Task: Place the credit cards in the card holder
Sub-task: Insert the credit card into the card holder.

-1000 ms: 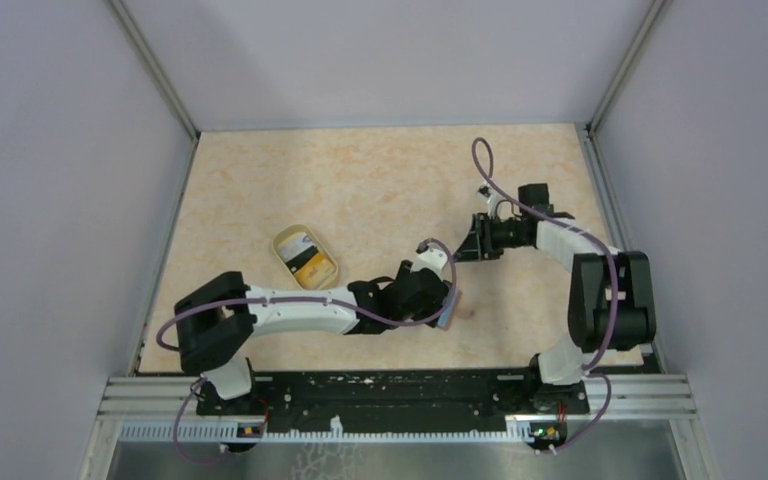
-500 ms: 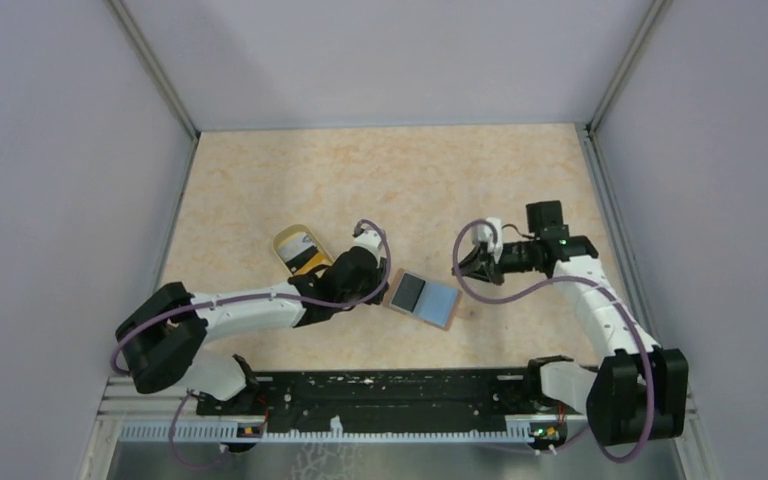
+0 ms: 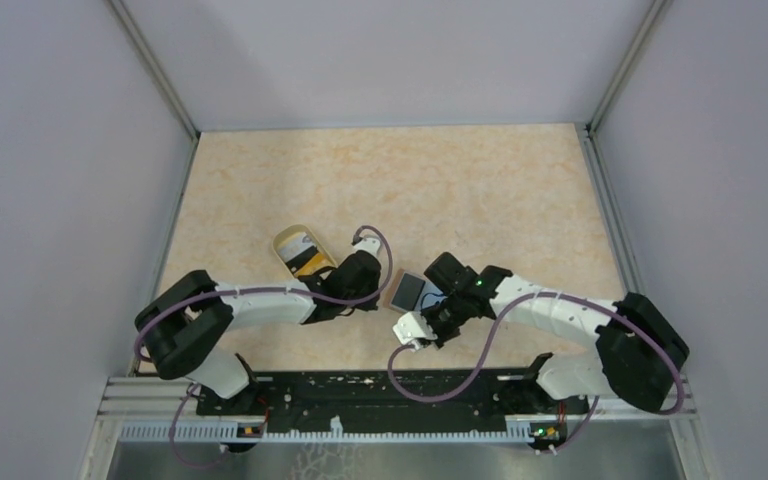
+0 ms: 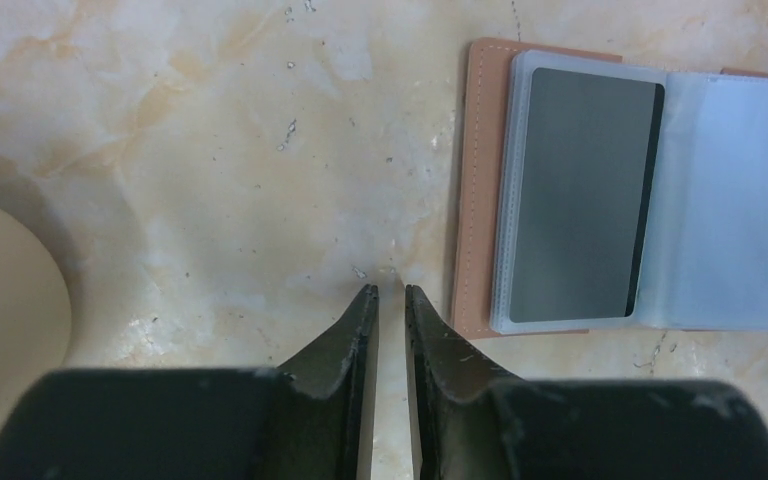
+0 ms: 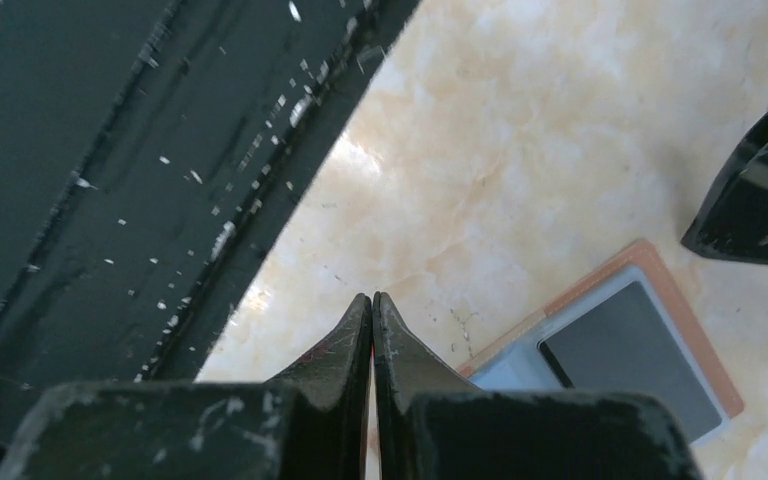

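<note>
The card holder (image 3: 412,292) lies open on the table, brown edge (image 4: 475,180) round a light blue lining (image 5: 508,368). A dark grey card (image 4: 580,190) sits in its left sleeve. More credit cards (image 3: 308,262), white and orange-yellow, lie in an opaque yellowish tub. My left gripper (image 4: 388,290) hovers just left of the card holder, jaws a narrow gap apart with bare table between them. My right gripper (image 5: 372,296) is shut and empty. It reaches over the holder's near right part toward the table's near edge (image 3: 428,330).
The yellowish tub (image 3: 305,255) stands left of my left gripper (image 3: 380,299); its rim (image 4: 5,300) shows at the left wrist view's left edge. The black base rail (image 5: 110,150) runs close in front of my right fingertips. Pale lavender walls enclose the table.
The left gripper drew back left and narrowed. The right arm swung in from the right over the holder's near side and shut.
</note>
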Available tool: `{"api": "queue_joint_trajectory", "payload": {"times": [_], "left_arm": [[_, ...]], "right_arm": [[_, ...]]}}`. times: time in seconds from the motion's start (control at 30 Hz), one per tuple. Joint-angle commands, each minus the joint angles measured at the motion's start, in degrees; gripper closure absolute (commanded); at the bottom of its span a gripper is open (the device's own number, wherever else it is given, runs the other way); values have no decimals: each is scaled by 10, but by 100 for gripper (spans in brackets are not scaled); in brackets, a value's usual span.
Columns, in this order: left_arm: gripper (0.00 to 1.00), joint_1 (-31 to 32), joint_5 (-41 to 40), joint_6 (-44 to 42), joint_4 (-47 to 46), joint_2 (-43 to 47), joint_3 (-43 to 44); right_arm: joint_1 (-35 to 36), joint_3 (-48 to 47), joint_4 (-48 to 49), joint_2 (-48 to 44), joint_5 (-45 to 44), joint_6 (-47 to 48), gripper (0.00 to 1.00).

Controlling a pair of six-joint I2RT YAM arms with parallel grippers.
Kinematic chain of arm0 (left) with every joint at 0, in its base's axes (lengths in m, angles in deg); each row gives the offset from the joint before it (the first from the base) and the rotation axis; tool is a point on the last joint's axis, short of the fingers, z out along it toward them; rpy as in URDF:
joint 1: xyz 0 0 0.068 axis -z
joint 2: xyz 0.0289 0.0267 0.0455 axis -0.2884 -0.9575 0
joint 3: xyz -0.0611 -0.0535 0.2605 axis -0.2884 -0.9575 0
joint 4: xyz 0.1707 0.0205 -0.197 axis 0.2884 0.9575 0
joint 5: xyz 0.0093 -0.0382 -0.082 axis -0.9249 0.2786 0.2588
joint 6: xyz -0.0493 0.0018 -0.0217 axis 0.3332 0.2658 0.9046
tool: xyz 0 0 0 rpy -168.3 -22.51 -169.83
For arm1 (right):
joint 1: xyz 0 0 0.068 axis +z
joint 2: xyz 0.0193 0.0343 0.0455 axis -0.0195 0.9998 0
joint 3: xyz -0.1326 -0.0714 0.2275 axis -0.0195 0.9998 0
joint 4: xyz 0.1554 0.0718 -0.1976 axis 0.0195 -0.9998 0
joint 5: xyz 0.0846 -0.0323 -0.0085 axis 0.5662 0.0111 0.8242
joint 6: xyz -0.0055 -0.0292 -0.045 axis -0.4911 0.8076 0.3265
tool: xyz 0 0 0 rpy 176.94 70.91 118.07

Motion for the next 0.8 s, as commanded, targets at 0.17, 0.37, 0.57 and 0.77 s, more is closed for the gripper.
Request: {"api": "queue_joint_trajectory", "payload": {"times": [0.17,0.37,0.57,0.77], "left_arm": [[79,-1,44,22,-34,-11,-16],[79,-1,82,26,-60,-21,-21],[79,-1,110,32,-76,-26,-25],[79,-1,139,38,-104,-26,-32]], "right_arm": [[27,2,56,54,-157,-23,100],[27,-5,53,81,-201,-35,100],[27,-18,57,99,-247,-62,100],[6,-21,86,89,-302,-101,100]]}}
